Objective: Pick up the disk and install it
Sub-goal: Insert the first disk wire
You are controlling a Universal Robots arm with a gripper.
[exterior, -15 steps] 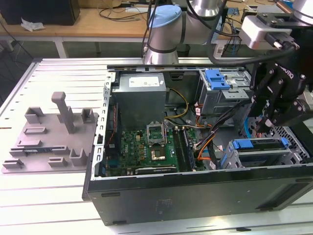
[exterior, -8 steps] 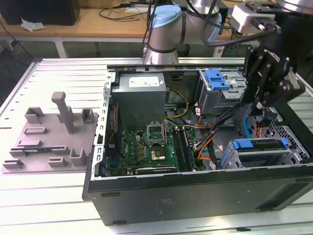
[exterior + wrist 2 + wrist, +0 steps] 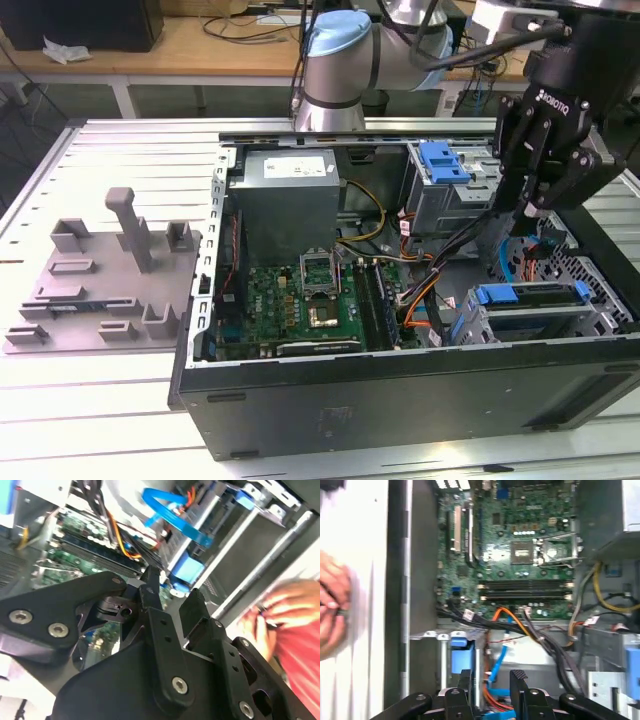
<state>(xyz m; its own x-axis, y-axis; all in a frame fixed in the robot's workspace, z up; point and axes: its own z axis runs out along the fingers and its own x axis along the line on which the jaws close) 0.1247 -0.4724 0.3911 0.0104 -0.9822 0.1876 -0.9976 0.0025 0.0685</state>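
Note:
My gripper [image 3: 527, 210] hangs over the right side of the open computer case [image 3: 400, 400]. Its fingers stand open with nothing between them. Just below and toward the front, the disk [image 3: 530, 295] sits in the drive cage, where its blue carrier frame and dark edge show. In the first wrist view the gripper [image 3: 491, 677] is over blue and orange cables, with the blue carrier [image 3: 462, 655] beside one finger. In the second wrist view the gripper [image 3: 172, 592] is close above a blue part [image 3: 187, 570] of the cage.
The grey power-supply box [image 3: 285, 215] and green motherboard [image 3: 300, 300] lie in the case's left half. Another cage with a blue frame [image 3: 445, 160] stands at the back. Cables cross the middle. A grey fixture plate [image 3: 100, 280] lies left of the case. A person's hand [image 3: 330, 610] is outside the case wall.

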